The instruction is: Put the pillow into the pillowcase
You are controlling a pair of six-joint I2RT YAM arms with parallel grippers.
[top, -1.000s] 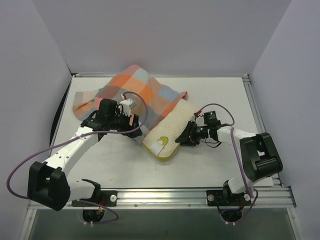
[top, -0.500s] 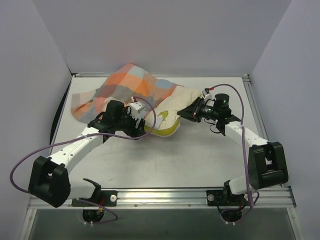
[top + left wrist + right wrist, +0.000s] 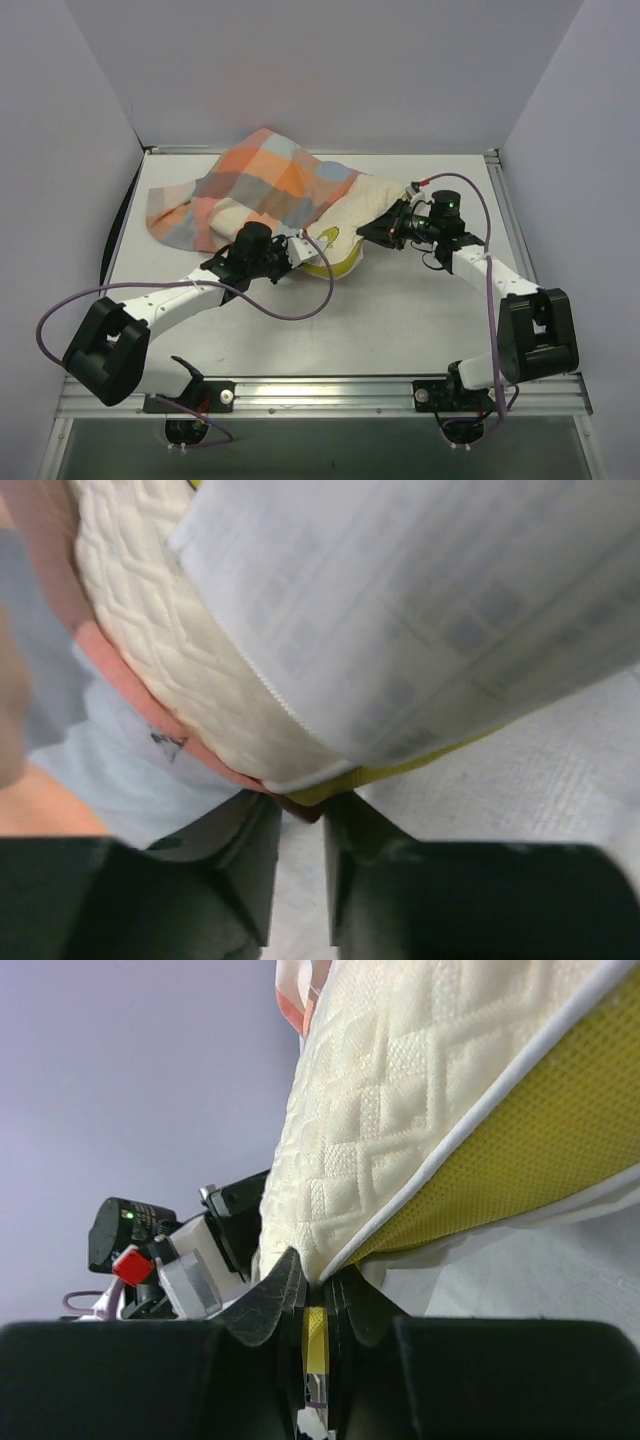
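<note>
The checked pillowcase [image 3: 260, 180] lies bunched at the back left, and the cream pillow [image 3: 362, 203] sticks out of its right side. The pillow's yellow edge [image 3: 335, 266] faces the front. My left gripper [image 3: 297, 255] is at that near corner. In the left wrist view it [image 3: 300, 805] stands narrow, its tips pinching a reddish hem of the pillowcase [image 3: 130, 780] under the quilted pillow [image 3: 170, 630] and a white tag [image 3: 420, 610]. My right gripper [image 3: 383, 228] is shut on the pillow's right edge, and its jaws [image 3: 318, 1285] clamp the seam where the quilted pillow [image 3: 400, 1080] meets the yellow side [image 3: 540, 1150].
The white table [image 3: 400, 320] is walled on the left, back and right. An aluminium rail [image 3: 330, 390] runs along the front edge by the arm bases. Purple cables [image 3: 290, 312] loop off both arms over the tabletop.
The right gripper carried the pillow's end up and back toward the pillowcase, then held. The left gripper moved right to the pillow's near corner and its jaws closed from wide to narrow.
</note>
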